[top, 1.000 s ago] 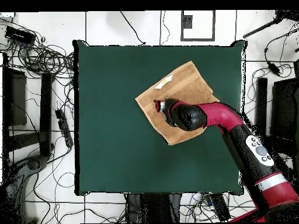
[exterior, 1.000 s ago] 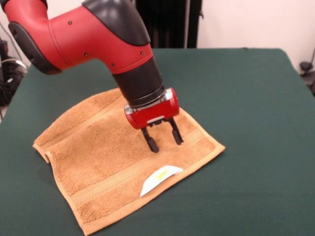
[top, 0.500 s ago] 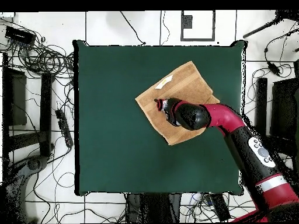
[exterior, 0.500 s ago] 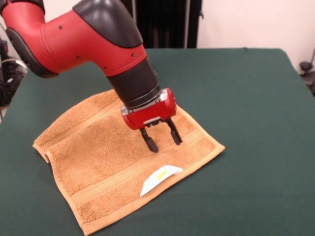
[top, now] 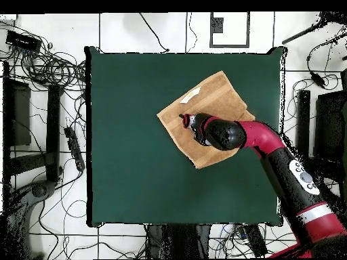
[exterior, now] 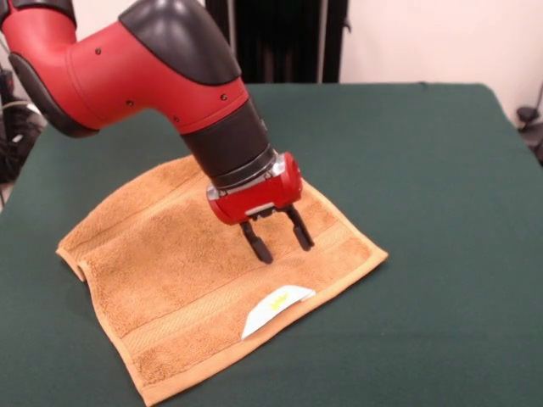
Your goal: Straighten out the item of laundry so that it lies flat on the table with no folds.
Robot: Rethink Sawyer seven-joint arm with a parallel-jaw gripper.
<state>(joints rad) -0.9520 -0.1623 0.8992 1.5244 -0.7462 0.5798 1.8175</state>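
Observation:
The item of laundry (exterior: 187, 280), an orange-tan terry towel with woven bands and a paler hem, lies spread on the green table (exterior: 424, 186). A white label (exterior: 276, 309) with a yellow mark sits at its near edge. Its left corner (exterior: 75, 261) is curled under in a small fold. My gripper (exterior: 281, 242) hangs open just above the towel's middle right part, with nothing between its fingers. From overhead the towel (top: 217, 98) lies right of the table's centre, and the arm covers its lower part, with the gripper (top: 186, 122) over it.
Cables (top: 47, 64) and equipment lie on the floor beside the table's left side in the overhead view. Dark stands (top: 305, 122) line the floor on the right.
The arm's upper body has swung slightly leftward in the front view. The gripper has shifted a little left above the towel and stays open. The towel has not moved.

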